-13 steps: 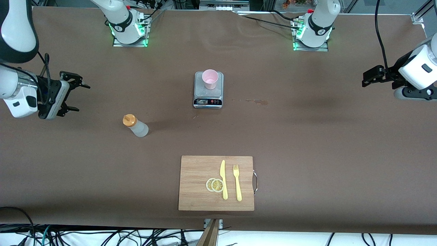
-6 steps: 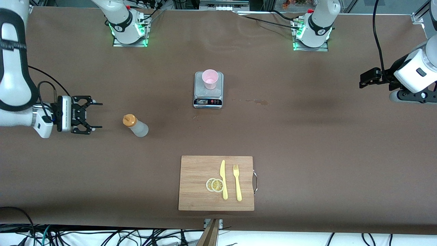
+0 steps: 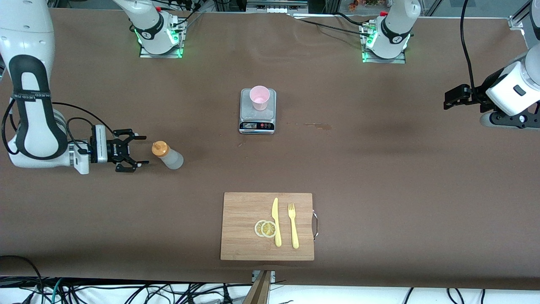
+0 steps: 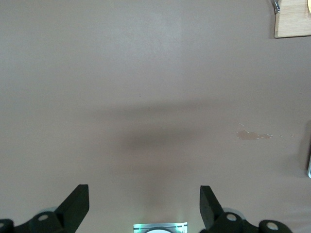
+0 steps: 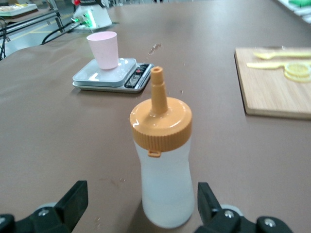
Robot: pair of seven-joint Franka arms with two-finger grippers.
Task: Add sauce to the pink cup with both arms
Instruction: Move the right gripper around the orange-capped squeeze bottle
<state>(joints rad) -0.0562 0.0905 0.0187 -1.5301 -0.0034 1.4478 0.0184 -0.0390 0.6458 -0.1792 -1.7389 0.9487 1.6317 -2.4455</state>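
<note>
The sauce bottle [image 3: 167,155], whitish with an orange nozzle cap, stands upright on the brown table toward the right arm's end. My right gripper [image 3: 145,150] is low beside it and open, its fingers wide and not touching the bottle [image 5: 165,165], which fills the right wrist view just ahead of the gripper [image 5: 141,196]. The pink cup [image 3: 259,97] stands on a grey kitchen scale [image 3: 257,120] mid-table, also seen in the right wrist view as the cup [image 5: 103,48]. My left gripper [image 3: 448,99] waits open [image 4: 144,196] over bare table at the left arm's end.
A wooden cutting board [image 3: 240,223] lies nearer the front camera with lemon slices [image 3: 265,228], a yellow knife [image 3: 276,221] and a fork [image 3: 293,226]. A small stain [image 3: 314,125] marks the table beside the scale. Black cables trail from both arms.
My right arm has swung down and across the table to the sauce bottle, gripper still open. The left arm has only shifted slightly.
</note>
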